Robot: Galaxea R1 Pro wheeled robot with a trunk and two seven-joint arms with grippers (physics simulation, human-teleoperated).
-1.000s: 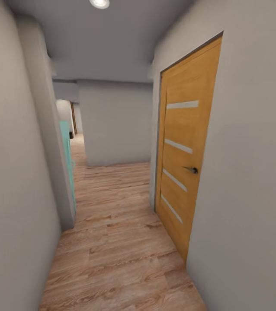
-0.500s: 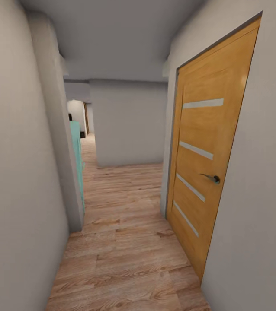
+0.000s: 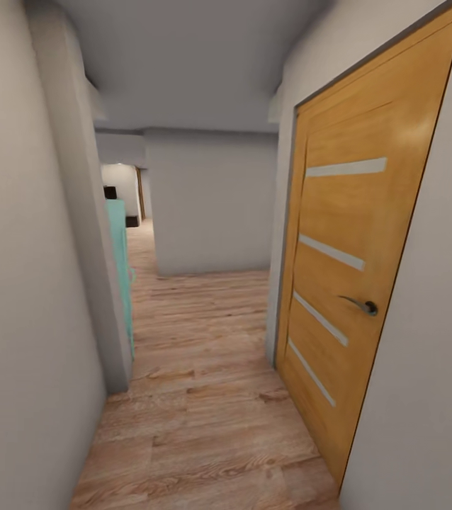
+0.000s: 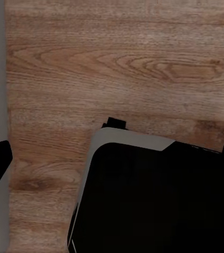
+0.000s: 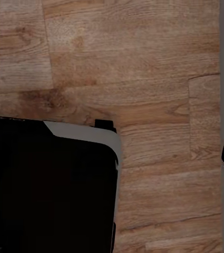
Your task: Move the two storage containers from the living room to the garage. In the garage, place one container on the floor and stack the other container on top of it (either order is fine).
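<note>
Wood plank flooring point(image 3: 205, 368) runs down a narrow hallway with grey-white walls point(image 3: 35, 297); you're in transit, not at a work spot. Orange-wood door point(image 3: 353, 269) with four pale glass slits and a silvery lever handle point(image 3: 362, 304) stands shut on your right side, close. Teal panel point(image 3: 121, 269) sits behind the wall corner on your left, further ahead. A far opening point(image 3: 123, 195) leads on past it. Both wrist cameras look straight down at planks: left wrist view shows the robot's black base with a light rim point(image 4: 154, 195), right wrist view the same base point(image 5: 48, 184). A dark sliver sits at the edge of each wrist view, too little to read. Can't tell whether your hands are released or clenched. Storage containers: nothing orange-red anywhere here.
</note>
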